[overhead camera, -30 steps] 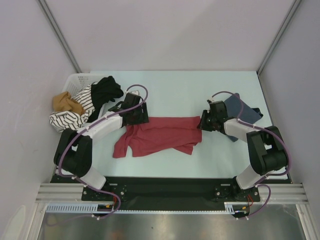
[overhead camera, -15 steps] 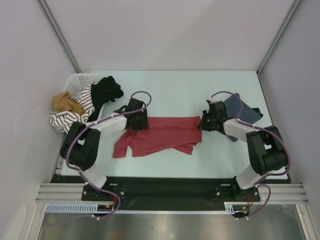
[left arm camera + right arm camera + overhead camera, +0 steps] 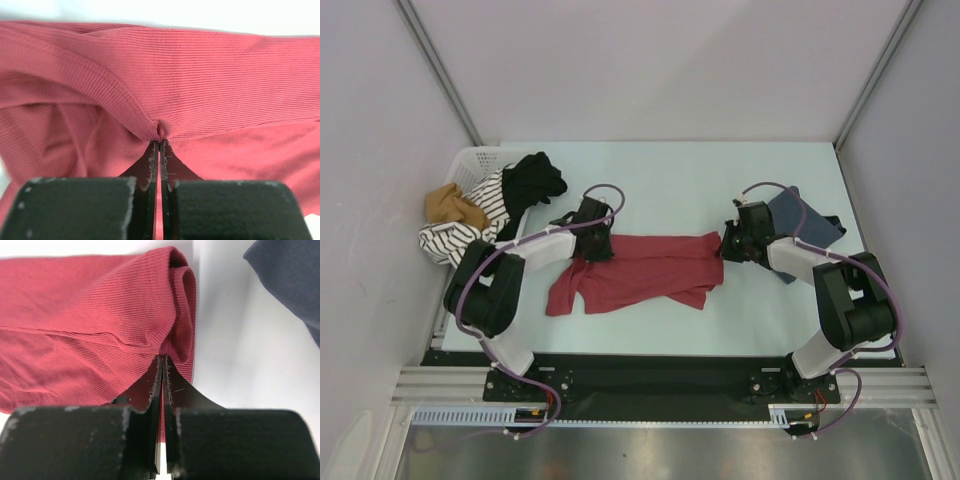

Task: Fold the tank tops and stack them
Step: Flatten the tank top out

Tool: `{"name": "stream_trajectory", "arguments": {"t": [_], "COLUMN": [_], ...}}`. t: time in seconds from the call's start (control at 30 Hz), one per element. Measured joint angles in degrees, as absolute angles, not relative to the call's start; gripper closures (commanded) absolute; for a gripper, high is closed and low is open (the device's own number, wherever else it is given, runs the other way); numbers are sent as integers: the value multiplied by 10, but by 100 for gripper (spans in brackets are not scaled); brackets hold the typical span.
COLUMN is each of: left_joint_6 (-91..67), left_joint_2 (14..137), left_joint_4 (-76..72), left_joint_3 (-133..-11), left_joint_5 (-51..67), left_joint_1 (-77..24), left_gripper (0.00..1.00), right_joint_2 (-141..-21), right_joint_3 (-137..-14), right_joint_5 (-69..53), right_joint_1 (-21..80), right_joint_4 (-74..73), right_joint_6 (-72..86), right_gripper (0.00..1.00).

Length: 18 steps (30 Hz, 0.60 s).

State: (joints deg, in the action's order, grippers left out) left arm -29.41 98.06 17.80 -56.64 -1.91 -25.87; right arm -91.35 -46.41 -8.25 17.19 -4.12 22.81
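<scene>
ok so going across from my left: way outboard of my left arm there's a white basket (image 3: 470, 160) with other laundry spilling out of it, something tan (image 3: 455, 205), a striped piece (image 3: 465, 238) and something black (image 3: 535, 180). not my job right now as far as i can tell. my left gripper (image 3: 160, 143) is pinched down on a little pucker of the red tank top (image 3: 640, 270), jaws all but closed with ribbed cloth caught at the tips, in from the top's far left corner. the red top lies spread between my two grippers, with a wrinkly flap trailing back toward my bases on the left. my right gripper (image 3: 163, 359) is clamped the same way on the rolled edge at the far right corner. just beyond it to the right sits the blue-grey tank top (image 3: 807, 222), partly hidden under my right arm, so i can't tell how neatly it's lying. my read: this is the start of folding the red one, both ends grabbed and nothing lifted yet. next i'd guess both arms need to rise together and carry it evenly so the cloth doesn't bunch or slip out. the overhead cam shows the whole layout but not whether the tips actually caught cloth. the wrist cams show the pinches, and the right one shows bare table between red and blue, so those two are apart.
</scene>
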Motion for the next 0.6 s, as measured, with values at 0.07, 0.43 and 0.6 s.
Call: {"name": "stream_trajectory", "arguments": {"t": [0.07,0.43,0.6], "left_joint_6": [-293,-259,-248], "left_joint_2": [968,941,875], "left_joint_4": [192,353,387], "left_joint_3": [-570,-869,-943], "left_joint_5": [-26,-60,-83], "left_joint_1": [-259,-246,-240], "left_gripper": [100,100,96], "right_joint_2": [-907,-868,-804], "right_joint_3": [-464,-662,-747], "right_joint_5": [-81,-114,-131], "right_joint_1": [171,141,136], "right_joint_4": [-44,-146,-195], "right_joint_6": [228,228,223], "right_gripper": [100,100,66]}}
